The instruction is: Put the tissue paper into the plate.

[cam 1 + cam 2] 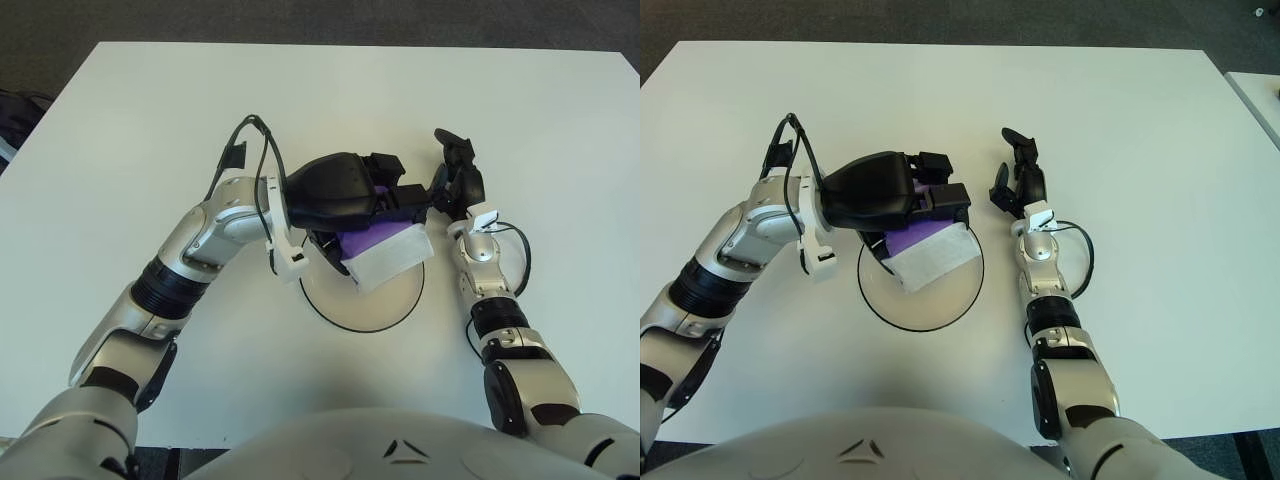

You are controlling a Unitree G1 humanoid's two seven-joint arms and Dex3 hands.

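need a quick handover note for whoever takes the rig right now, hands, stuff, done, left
Left hand: shut on the tissue pack, held over the far side of the plate.
Right hand: beside the plate on its right, fingers open, holding nothing.
Done: pack picked up and brought above the plate, both on the white table.
Left: lower it, let go, pull the left hand clear.
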